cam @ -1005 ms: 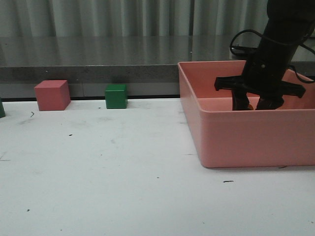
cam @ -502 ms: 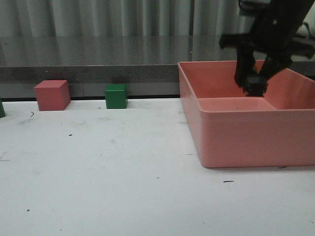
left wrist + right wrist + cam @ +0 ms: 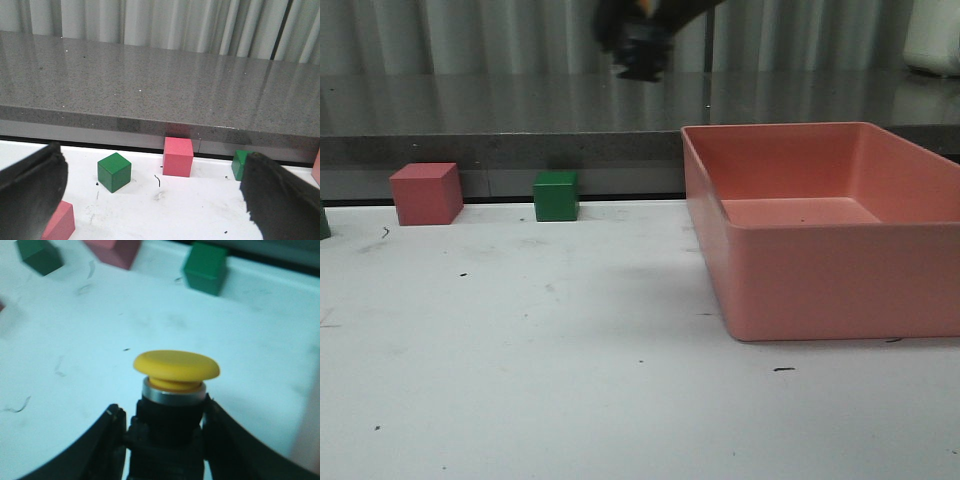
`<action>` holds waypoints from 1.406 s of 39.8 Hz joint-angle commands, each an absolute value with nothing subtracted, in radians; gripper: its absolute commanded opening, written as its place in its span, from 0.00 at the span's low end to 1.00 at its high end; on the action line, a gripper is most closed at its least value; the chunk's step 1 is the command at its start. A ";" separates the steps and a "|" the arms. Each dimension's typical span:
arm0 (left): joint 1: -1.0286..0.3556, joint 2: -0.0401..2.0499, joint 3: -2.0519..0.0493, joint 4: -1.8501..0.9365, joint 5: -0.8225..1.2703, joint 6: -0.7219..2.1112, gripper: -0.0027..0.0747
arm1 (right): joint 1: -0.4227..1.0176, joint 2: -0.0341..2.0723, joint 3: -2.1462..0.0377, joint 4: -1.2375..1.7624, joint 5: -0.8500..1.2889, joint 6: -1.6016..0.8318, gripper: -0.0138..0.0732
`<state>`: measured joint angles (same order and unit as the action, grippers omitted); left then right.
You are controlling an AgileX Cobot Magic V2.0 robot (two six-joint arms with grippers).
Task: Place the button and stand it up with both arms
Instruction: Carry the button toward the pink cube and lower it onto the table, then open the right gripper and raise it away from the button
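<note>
High above the white table [image 3: 570, 380] in the front view, my right gripper [image 3: 638, 45] shows as a dark blur at the frame's top, left of the pink bin [image 3: 820, 280]; a pink-red cube [image 3: 425, 193] and a green cube [image 3: 556, 195] sit at the table's far edge

From my left wrist, my left fingers [image 3: 30, 185] stand wide apart around nothing

From my right wrist, my fingers [image 3: 112, 440] clamp the button [image 3: 176, 390] by its black base, yellow cap outward

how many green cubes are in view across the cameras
2. One green cube sits by the back ledge, right of the pink-red cube; another green cube lies further left, cut off in the front view. Others may be hidden.
</note>
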<state>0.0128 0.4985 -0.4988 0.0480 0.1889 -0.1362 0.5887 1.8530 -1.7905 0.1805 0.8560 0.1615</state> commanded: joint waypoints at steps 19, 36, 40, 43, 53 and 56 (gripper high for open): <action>0.012 0.509 -0.537 0.042 0.107 -0.142 0.90 | 0.769 2.202 -2.053 0.150 0.846 0.498 0.36; 0.012 0.509 -0.537 0.042 0.107 -0.142 0.90 | 0.768 2.290 -2.078 0.008 0.915 0.729 0.38; 0.012 0.509 -0.537 0.042 0.107 -0.142 0.90 | 0.768 2.303 -2.078 0.011 0.920 0.742 0.40; 0.012 0.509 -0.537 0.042 0.107 -0.142 0.90 | 0.768 2.309 -2.078 0.011 0.922 0.742 0.40; 0.012 0.509 -0.537 0.042 0.109 -0.142 0.90 | 0.768 2.314 -2.079 0.011 0.919 0.742 0.56; 0.012 0.509 -0.537 0.042 0.109 -0.142 0.90 | 0.768 2.314 -2.092 0.011 0.930 0.742 0.69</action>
<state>0.0128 0.4985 -0.5011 0.0480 0.1889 -0.1362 0.7723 2.3745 -2.0543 0.0208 0.9370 0.7408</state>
